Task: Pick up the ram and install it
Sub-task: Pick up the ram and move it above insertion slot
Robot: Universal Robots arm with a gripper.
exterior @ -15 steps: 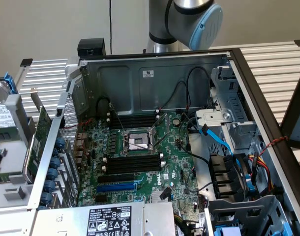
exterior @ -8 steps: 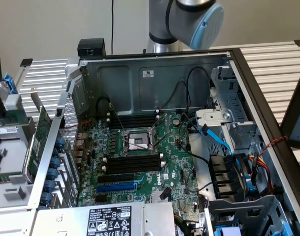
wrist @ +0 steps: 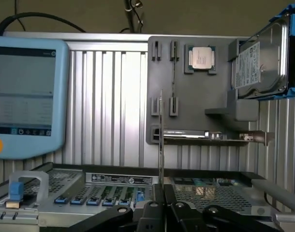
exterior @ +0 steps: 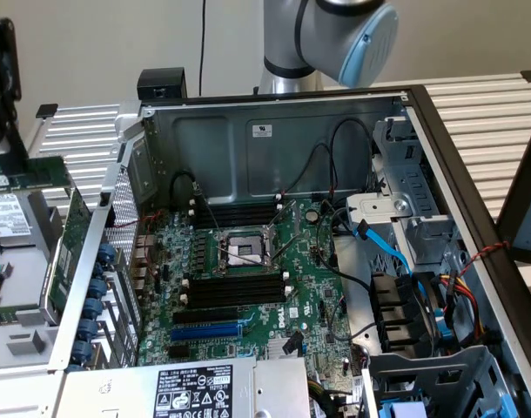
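The ram [wrist: 160, 140] is a thin green stick, seen edge-on in the wrist view, rising from between my fingers. My gripper [wrist: 160, 192] is shut on its lower end. In the exterior view the gripper [exterior: 18, 155] hangs at the far left, outside the open computer case [exterior: 274, 109], with the ram [exterior: 37, 172] as a green strip under it. Inside the case, the motherboard [exterior: 248, 305] shows long black empty slots [exterior: 235, 289] below the CPU socket [exterior: 244, 252] and more slots [exterior: 239, 213] above it. The gripper is well to the exterior view's left of these slots.
Behind the ram, a grey parts tray [wrist: 196, 106] holds a CPU [wrist: 201, 58], a hard drive [wrist: 261, 60] and a green expansion card [wrist: 205, 135]. A blue teach pendant [wrist: 26, 96] stands beside it. Cables [exterior: 383, 248] and drive bays crowd the case's side at the exterior view's right.
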